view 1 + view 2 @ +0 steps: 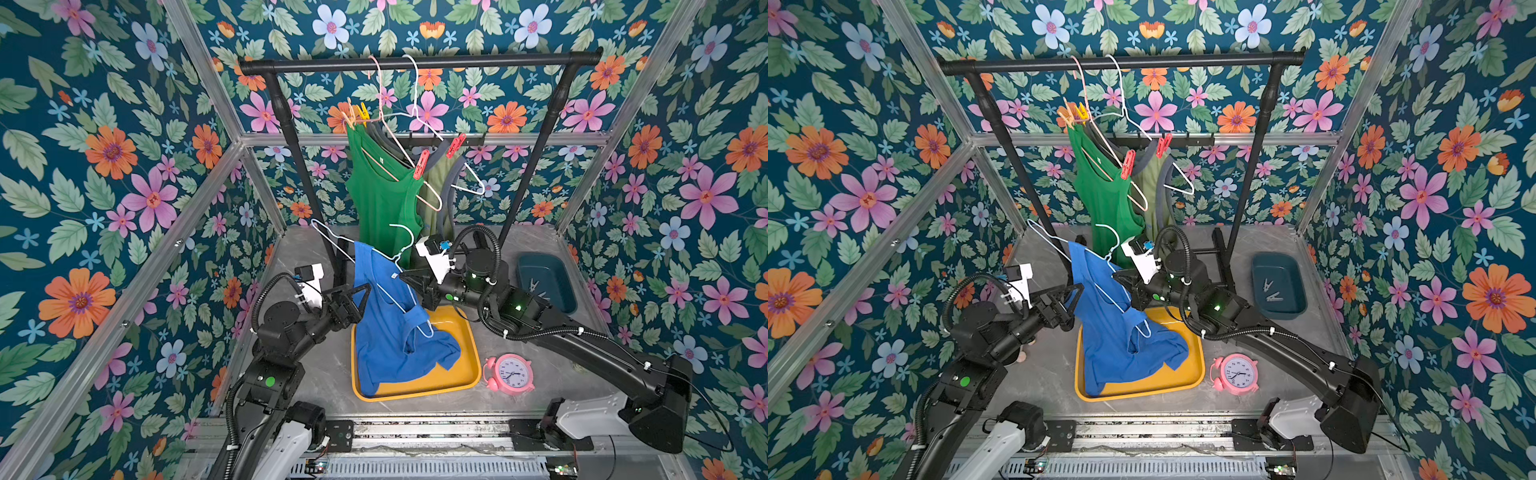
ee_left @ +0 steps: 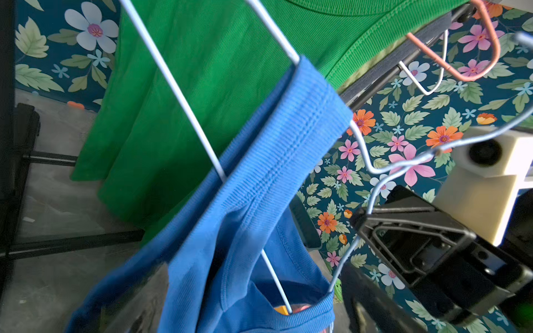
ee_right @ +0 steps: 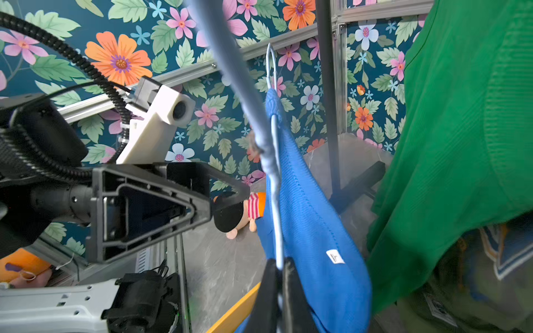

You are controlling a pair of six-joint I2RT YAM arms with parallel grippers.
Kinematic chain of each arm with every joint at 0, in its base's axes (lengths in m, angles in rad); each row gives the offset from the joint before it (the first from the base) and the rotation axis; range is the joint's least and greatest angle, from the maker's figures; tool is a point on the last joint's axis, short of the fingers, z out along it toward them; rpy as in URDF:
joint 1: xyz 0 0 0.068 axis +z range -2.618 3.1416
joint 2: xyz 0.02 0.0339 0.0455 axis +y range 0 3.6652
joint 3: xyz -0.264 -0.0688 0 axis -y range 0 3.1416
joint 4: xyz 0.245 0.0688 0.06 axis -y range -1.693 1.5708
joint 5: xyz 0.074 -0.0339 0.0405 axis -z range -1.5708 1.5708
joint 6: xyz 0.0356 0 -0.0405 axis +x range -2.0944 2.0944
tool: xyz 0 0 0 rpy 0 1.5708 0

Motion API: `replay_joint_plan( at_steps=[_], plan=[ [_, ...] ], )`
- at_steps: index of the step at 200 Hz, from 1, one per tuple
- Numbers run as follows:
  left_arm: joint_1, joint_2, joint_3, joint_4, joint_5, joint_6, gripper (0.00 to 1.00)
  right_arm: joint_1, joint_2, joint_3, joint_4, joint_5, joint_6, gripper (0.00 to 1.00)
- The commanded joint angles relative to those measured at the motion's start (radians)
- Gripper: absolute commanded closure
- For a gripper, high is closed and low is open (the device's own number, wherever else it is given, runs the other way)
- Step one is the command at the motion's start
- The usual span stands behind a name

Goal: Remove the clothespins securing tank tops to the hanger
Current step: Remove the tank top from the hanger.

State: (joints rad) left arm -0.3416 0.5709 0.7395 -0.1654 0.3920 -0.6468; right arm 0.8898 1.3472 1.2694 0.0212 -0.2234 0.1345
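The blue tank top [image 1: 386,316] hangs off a pale wire hanger [image 1: 332,239] above the yellow tray, its hem bunched in the tray. My right gripper [image 3: 279,266] is shut on that hanger's wire below the hook. My left gripper [image 1: 360,296] is open at the top's left edge, and in the left wrist view blue cloth [image 2: 259,178] fills the space between its fingers. On the rack, two red clothespins [image 1: 421,165] [image 1: 455,145], a yellow one [image 1: 364,112] and a peach one [image 1: 349,117] pin the green tank top [image 1: 382,195] and the olive one [image 1: 440,183] to their hangers.
The black clothes rack [image 1: 415,62] stands at the back. A teal bin [image 1: 552,299] at the right holds two pale grey clothespins [image 1: 534,286]. Beside the yellow tray [image 1: 465,374] stands a pink alarm clock [image 1: 513,374]. A small doll [image 3: 239,213] lies on the floor at the left.
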Motion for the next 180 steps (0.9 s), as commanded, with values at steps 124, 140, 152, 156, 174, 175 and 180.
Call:
replay_joint_plan(
  at_steps=[124,140,152,156,174,175,180],
  plan=[
    [-0.282,0.106,-0.031,0.11,-0.307,0.021,0.03,0.059,0.098,0.135,0.161,0.097,-0.07,1.0],
    [-0.354,0.118,-0.034,0.104,-0.427,0.021,0.04,0.061,0.092,0.135,0.157,0.096,-0.071,1.0],
    [-0.4,0.13,-0.033,0.095,-0.494,0.025,0.04,0.063,0.087,0.135,0.15,0.095,-0.074,1.0],
    [-0.415,0.135,-0.032,0.094,-0.509,0.025,0.04,0.062,0.086,0.133,0.15,0.095,-0.073,1.0],
    [-0.489,0.175,-0.024,0.083,-0.605,0.031,0.04,0.062,0.086,0.138,0.149,0.087,-0.077,1.0],
    [-0.492,0.177,-0.023,0.081,-0.61,0.032,0.05,0.062,0.086,0.139,0.149,0.086,-0.077,1.0],
    [-0.512,0.188,-0.018,0.074,-0.638,0.031,0.05,0.063,0.087,0.142,0.148,0.085,-0.078,1.0]
  ],
)
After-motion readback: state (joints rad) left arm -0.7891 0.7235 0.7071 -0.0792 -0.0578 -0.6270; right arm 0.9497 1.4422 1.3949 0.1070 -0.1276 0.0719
